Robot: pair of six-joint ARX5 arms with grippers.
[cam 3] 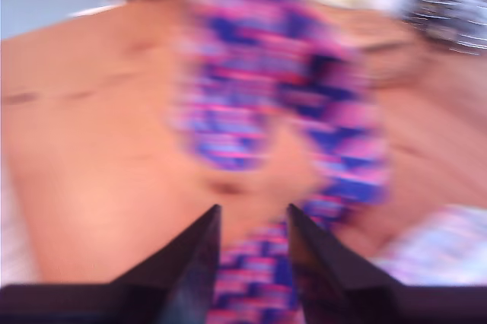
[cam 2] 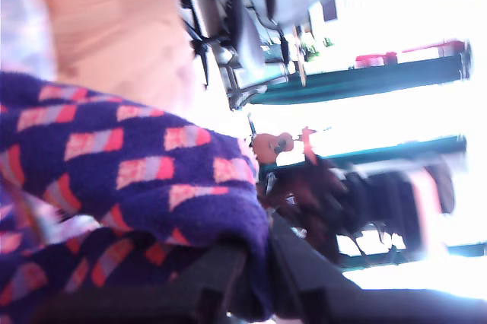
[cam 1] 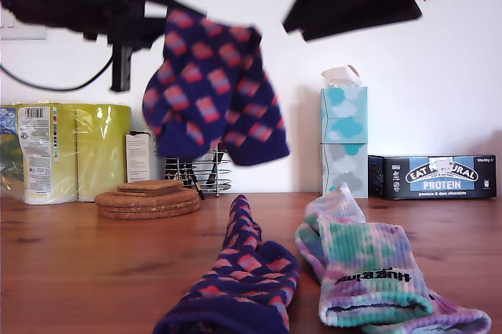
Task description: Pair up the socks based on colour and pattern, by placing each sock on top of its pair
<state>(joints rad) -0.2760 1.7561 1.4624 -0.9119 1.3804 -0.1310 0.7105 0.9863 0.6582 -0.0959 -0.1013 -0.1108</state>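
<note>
Navy sock (cam 2: 144, 179) between jaws (airborne)

Sitting along back of wooden table (cam 1: 70, 263) against white wall (cam 1: 439, 91), from exterior view's left: yellow paper-roll pack (cam 1: 67, 150), cork coaster stack (cam 1: 149, 198), small white box (cam 1: 139, 157), wire basket (cam 1: 201, 172), stacked tissue boxes (cam 1: 343, 139), protein bar box (cam 1: 434, 176).

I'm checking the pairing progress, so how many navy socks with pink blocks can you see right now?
2. One navy sock hangs in the air, held by my first gripper. The other navy sock lies on the table, beside the tie-dye socks. Nothing suggests more hidden.
</note>
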